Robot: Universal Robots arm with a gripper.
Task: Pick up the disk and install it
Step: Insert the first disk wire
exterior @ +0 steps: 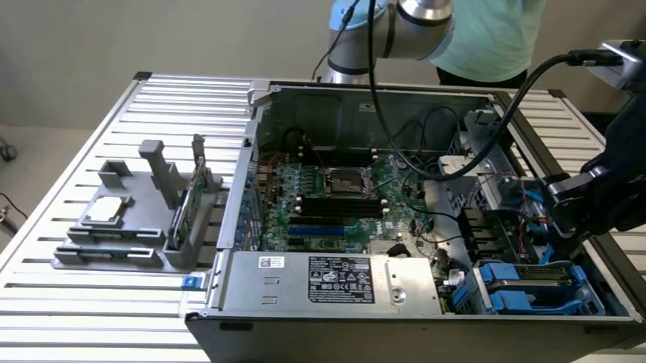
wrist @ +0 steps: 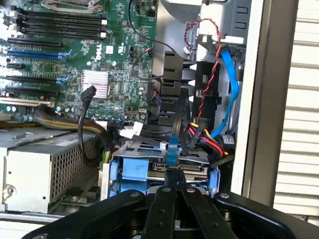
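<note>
The disk [exterior: 532, 275] lies in its blue carrier in the drive bay at the near corner of the open computer case, on the exterior view's right. My black gripper [exterior: 561, 227] hangs just above and behind that bay. In the wrist view the gripper [wrist: 175, 180] is shut, its two fingers pressed together with nothing between them. Their tips meet right at the near edge of the disk [wrist: 149, 167]. I cannot tell whether they touch it. A blue strip and a bundle of coloured wires rise just beyond the tips.
The case wall [exterior: 606, 261] stands close beside the gripper. The power supply [exterior: 333, 280] sits next to the bay, with the motherboard [exterior: 333, 197] behind it. A grey fixture [exterior: 121, 227] holding a silver chip and a green card stands on the slatted table. A person [exterior: 495, 38] stands behind.
</note>
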